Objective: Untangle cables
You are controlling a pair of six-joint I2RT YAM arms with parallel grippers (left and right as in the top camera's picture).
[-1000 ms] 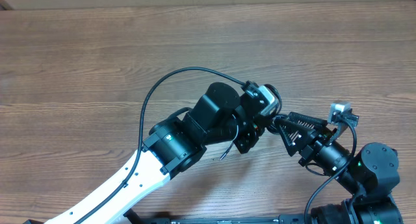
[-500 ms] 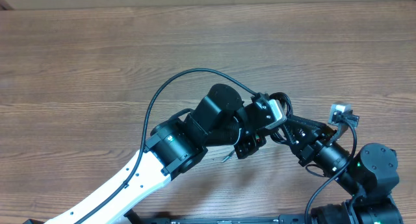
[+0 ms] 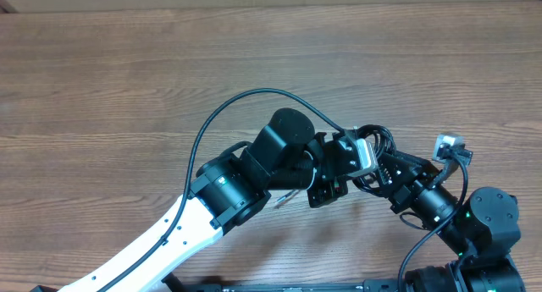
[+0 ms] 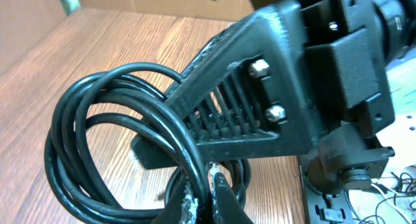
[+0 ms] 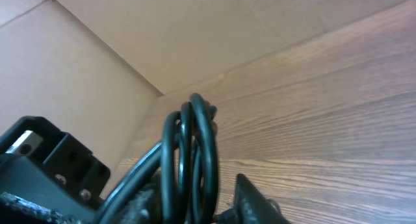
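While your left gripper [image 4: 205, 201] pinches the cables [image 5: 193, 152] tight, your right gripper [image 5: 195, 201] faces it just beside, jaws narrow astride the same upright loops, its bite unclear.

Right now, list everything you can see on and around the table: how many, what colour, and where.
table: one, brown wood grain, fills the overhead view
cardboard wall: one, tan, along the table's far edge
cables: number unclear, black, looped in one bundle between the two grippers
arm wire: one, black, arching over the left arm
left arm: one, white and black, reaching in from the lower left
right arm: one, black, lower right
left gripper: one, black, shut on the cables
right gripper: one, black, fingers either side of the cables, grip unclear
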